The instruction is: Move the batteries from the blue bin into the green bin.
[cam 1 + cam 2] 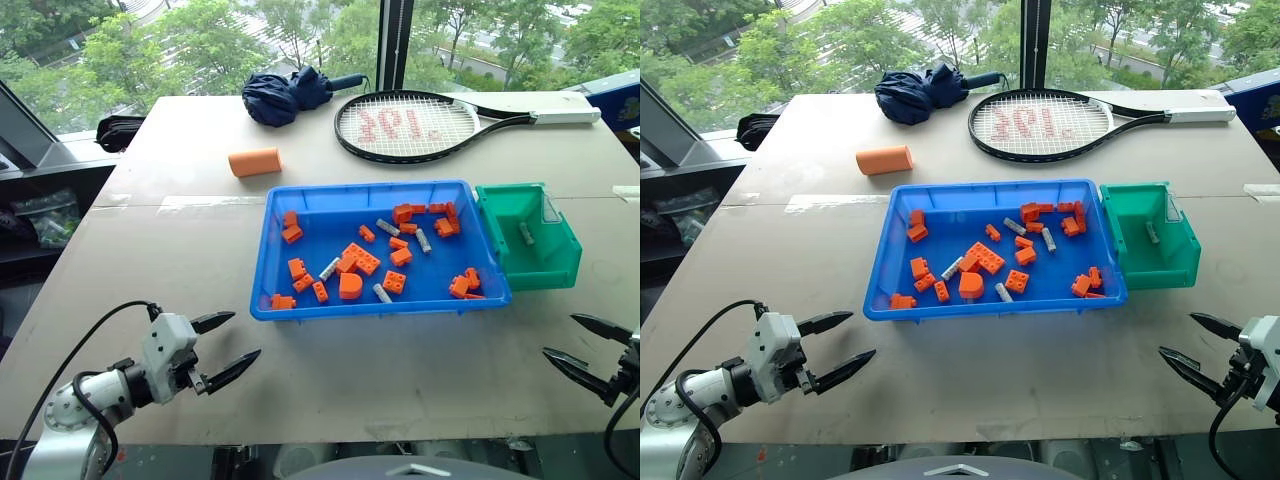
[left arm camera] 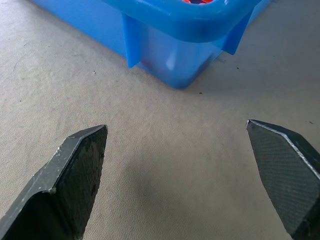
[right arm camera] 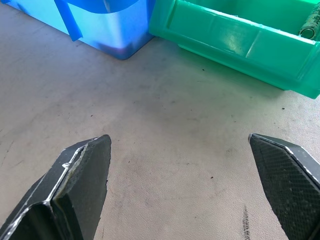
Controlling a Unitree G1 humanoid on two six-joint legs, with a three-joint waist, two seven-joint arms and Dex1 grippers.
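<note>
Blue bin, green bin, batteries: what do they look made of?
Blue bin: looks like glossy moulded plastic; the left wrist view shows sheen on the rolled rim and moulded ribs.
Green bin: plastic too, slightly translucent and shiny, with highlights along its front wall in the right wrist view.
Batteries: silver-grey cylinders, probably metal-cased; too small to confirm the finish.

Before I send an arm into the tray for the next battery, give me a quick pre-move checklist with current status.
1. Left end effector open and empty: ok.
2. Right end effector open and empty: ok.
3. Batteries left in the blue bin: ok, four visible among the orange blocks.
4. Green bin touching the blue bin's right end, upright: ok; one battery already inside.
5. Batteries free to grasp: not ok for all; the one at touches a block.
6. More batteries hidden under blocks: cannot tell.
</note>
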